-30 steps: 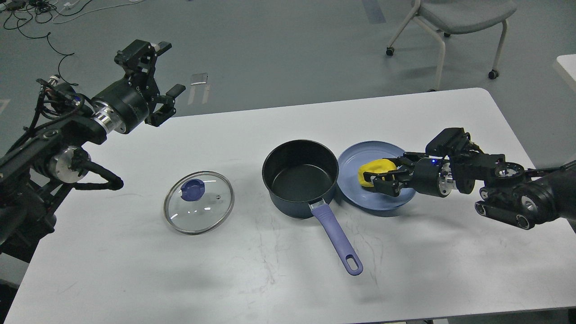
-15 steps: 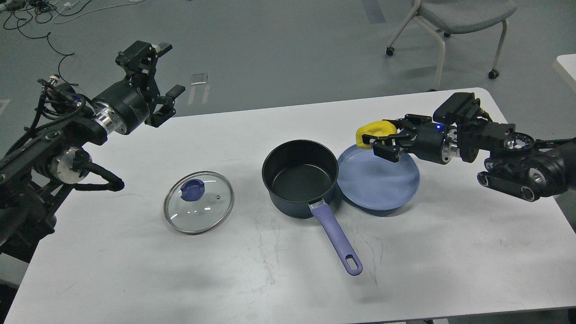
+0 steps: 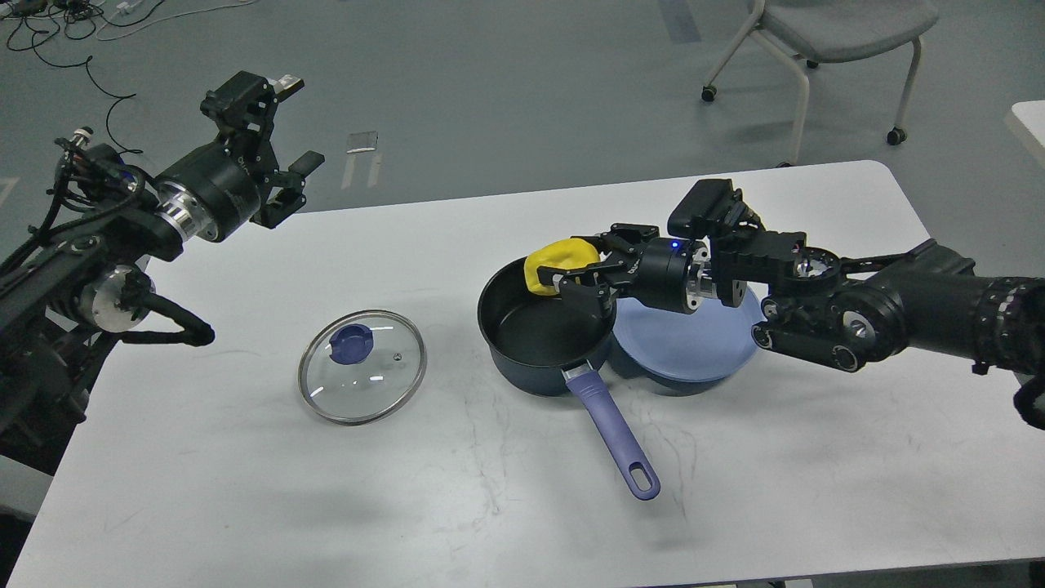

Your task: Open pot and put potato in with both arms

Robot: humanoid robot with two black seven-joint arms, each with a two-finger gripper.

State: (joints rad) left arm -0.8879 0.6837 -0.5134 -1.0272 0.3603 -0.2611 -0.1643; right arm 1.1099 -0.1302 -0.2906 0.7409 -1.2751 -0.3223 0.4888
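Note:
A dark blue pot with a purple handle stands open at the table's middle. Its glass lid with a blue knob lies flat on the table to the left. My right gripper is shut on the yellow potato and holds it above the pot's far right rim. My left gripper is open and empty, raised above the table's far left corner, well away from the lid.
A light blue plate lies right of the pot, partly under my right arm. A chair stands on the floor beyond the white table. Cables lie on the floor at the far left.
My right gripper has lifted the potato off the blue plate and carried it left to above the pot. My left arm has drifted slightly left and back.

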